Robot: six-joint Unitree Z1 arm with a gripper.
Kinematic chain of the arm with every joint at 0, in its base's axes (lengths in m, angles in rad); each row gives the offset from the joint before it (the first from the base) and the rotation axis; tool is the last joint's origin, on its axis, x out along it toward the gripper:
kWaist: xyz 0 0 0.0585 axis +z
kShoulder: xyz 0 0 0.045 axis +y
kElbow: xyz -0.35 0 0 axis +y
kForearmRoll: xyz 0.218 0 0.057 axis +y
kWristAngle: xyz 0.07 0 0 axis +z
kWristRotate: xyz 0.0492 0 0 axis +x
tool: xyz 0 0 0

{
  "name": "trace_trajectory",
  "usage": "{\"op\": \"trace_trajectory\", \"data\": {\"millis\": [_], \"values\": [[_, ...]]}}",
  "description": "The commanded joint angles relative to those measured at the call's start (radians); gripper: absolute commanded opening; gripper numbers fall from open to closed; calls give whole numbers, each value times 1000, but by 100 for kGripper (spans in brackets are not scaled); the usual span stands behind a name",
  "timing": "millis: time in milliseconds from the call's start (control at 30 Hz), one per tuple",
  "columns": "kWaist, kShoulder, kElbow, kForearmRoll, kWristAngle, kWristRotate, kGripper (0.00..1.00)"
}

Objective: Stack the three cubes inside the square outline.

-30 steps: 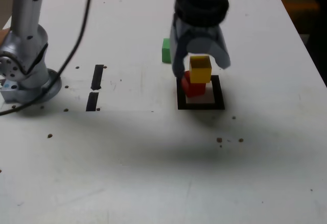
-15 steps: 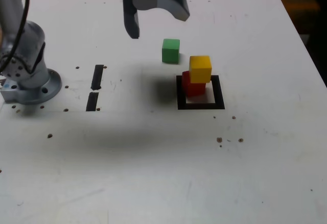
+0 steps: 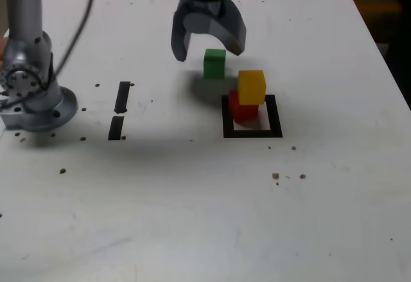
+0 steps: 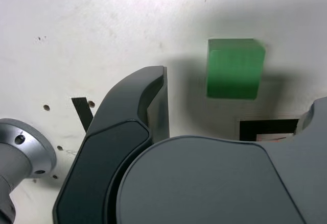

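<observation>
Two short black tape strips (image 3: 119, 110) are seen toward the white tabletop's (image 3: 192, 218) left edge in the exterior view. The grey gripper (image 3: 209, 43) is held spread and empty above the small green cube (image 3: 214, 63). The yellow cube (image 3: 252, 87) is stacked on the red cube (image 3: 243, 109) inside the black-taped square outline (image 3: 252, 132).

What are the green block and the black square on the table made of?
The small green cube looks like painted wood or solid plastic: flat matte faces, crisp edges, even colour. I cannot tell which. The black square outline looks like tape stuck flat on the white table: thin straight strips, no height. The open dark grey tool looks like smooth moulded plastic.
</observation>
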State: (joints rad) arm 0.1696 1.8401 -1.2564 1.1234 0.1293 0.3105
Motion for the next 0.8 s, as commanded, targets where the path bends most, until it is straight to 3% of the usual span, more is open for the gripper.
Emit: {"op": "trace_trajectory", "data": {"millis": [0,133,300,500,767], "values": [[-1,11,7,-21,-7,1,100],[-1,46,12,-53,-10,2,98],[0,88,-7,-44,4,2,89],[0,109,-19,-55,64,-28,50],[1,118,-24,-60,71,-27,28]]}}
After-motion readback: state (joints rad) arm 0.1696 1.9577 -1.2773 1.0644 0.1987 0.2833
